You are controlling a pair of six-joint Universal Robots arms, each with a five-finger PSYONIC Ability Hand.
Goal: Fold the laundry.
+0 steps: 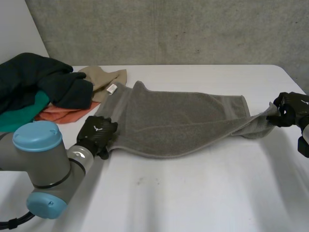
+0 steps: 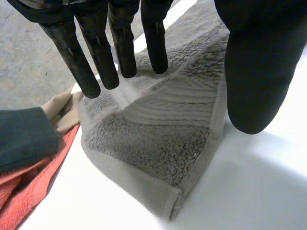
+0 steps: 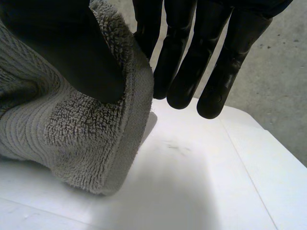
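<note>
1. The grey towel (image 1: 178,123) lay stretched across the white surface (image 1: 193,193), reaching from one hand to the other.
2. The left hand (image 1: 98,130) sat over the towel's near left corner, its fingers (image 2: 122,43) straight and slightly spread, the thumb held apart and gripping nothing.
3. The right hand (image 1: 289,108) pinched the towel's right end between thumb (image 3: 62,48) and straight fingers (image 3: 216,72), with that edge raised.
4. A pile of clothes (image 1: 43,87) lay just beside the towel's left end.
</note>
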